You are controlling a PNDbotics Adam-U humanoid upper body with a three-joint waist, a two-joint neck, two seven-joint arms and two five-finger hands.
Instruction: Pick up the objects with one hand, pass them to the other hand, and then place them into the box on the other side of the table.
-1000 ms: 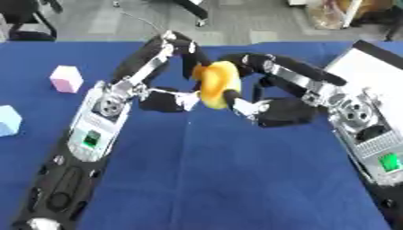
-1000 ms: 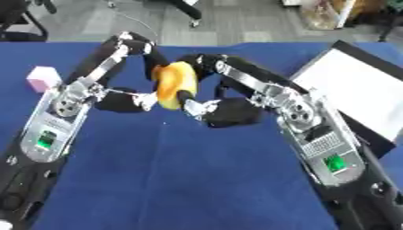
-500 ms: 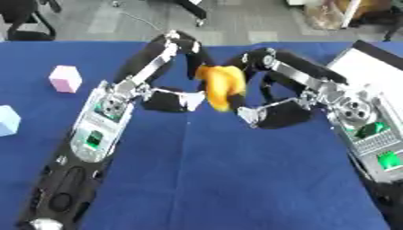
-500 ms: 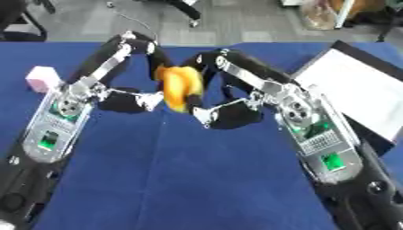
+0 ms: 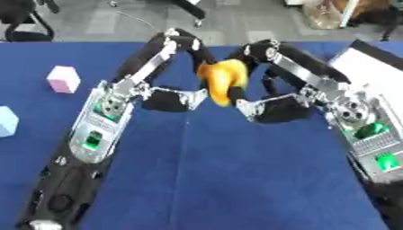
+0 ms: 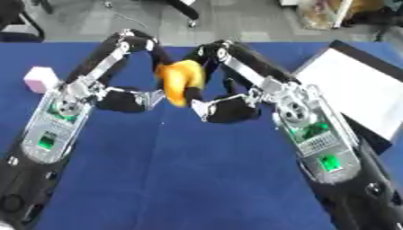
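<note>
Up in the middle of the frame the two hands meet over the blue tabletop (image 5: 212, 179): the left hand (image 5: 175, 99) comes in from the left and the right hand (image 5: 271, 108) from the right, and between them, held clear of the cloth, is one yellow-orange object (image 5: 222, 81), rounded and a bit elongated. The right hand's dark fingers look curled round its lower right side. Of the left hand I cannot tell whether it holds the object or merely lies beside it, because the object and the arm hide its fingers. This looks to me like the pass from one hand to the other, with the handover about midway. The next move, as I judge it, calls for one hand to let go cleanly while the other keeps its hold, then a carry toward the right edge, where one box (image 6: 354, 85) with a dark rim and pale inside sits. Counting what else lies about: one pink block (image 5: 64, 79) at the upper left of the frame and one pale blue block (image 5: 6, 121) at the left edge, both well apart from the hands.
</note>
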